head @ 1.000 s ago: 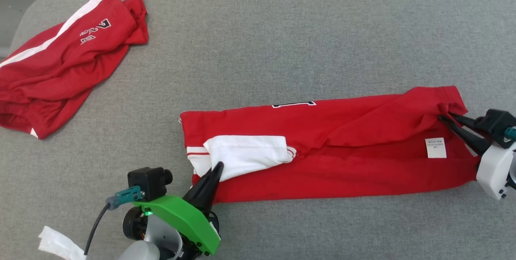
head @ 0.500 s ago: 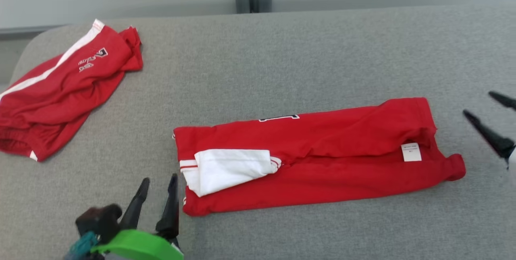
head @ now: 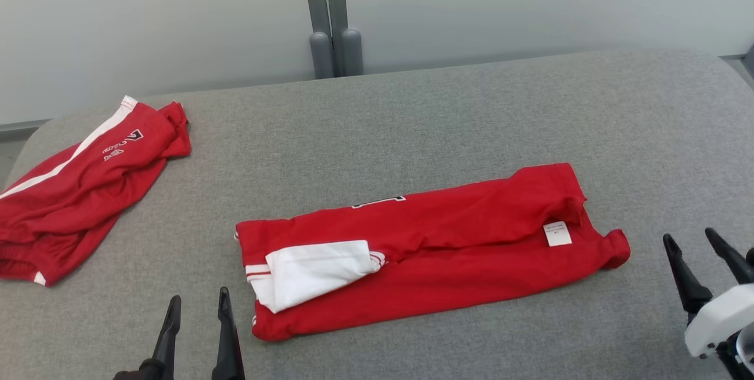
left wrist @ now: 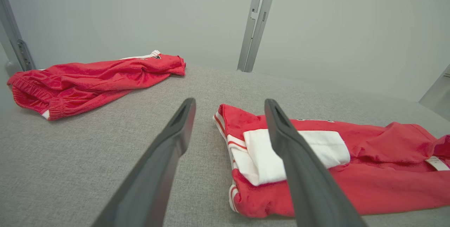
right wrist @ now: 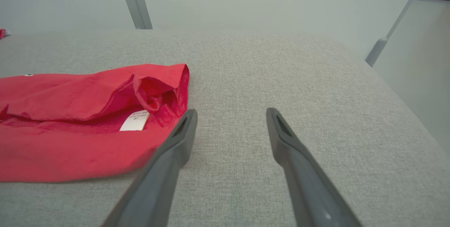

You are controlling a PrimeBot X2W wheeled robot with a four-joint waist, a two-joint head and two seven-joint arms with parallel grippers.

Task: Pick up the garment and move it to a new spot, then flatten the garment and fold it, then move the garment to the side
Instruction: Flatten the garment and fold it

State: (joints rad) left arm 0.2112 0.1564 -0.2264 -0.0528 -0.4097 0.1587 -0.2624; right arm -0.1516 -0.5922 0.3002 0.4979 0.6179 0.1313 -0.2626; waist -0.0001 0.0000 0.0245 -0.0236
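The garment (head: 447, 250) is a red shirt folded into a long strip across the middle of the grey table (head: 412, 126), with a white sleeve (head: 312, 271) lying on its left end and a white label near its right end. My left gripper (head: 199, 297) stands open just left of the garment's near left corner, apart from the cloth. Off the garment's right end, my right gripper (head: 689, 236) is also open and holds nothing. In the left wrist view only the garment's left end shows between the left gripper's fingers. The right gripper (right wrist: 232, 111) is beside the garment (right wrist: 70, 132) in its own view.
A second red garment with a white stripe (head: 76, 185) lies crumpled at the table's far left edge, seen as a red heap (left wrist: 95, 79) in the left wrist view. A grey post (head: 330, 26) rises behind the table against a pale wall. The table's corners are rounded.
Both grippers opened, let go of the garment's two ends and drew back from it. The garment now lies loose on the table. The head camera has tilted up.
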